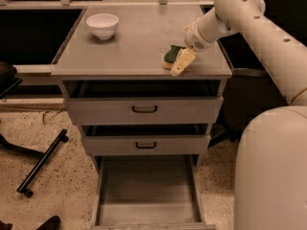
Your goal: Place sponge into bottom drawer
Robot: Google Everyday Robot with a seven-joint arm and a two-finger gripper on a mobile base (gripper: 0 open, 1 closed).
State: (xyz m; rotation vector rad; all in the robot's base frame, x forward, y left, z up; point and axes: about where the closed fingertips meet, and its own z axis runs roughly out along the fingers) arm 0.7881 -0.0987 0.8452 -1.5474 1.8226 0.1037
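The sponge [170, 56], dark green over pale yellow foam, lies on the grey cabinet top [134, 42] near its front right edge. My gripper [177, 65] reaches down from the right and sits right against the sponge's right side, partly covering it. The bottom drawer [148, 190] is pulled out below, and its plain grey tray holds nothing. It lies lower and nearer than the sponge.
A white bowl [102, 25] stands at the cabinet top's back left. Two shallower drawers with black handles [144, 109] [145, 145] are slightly pulled out above the bottom one. A black chair base [41, 162] lies on the speckled floor at left. My white arm [268, 37] fills the right side.
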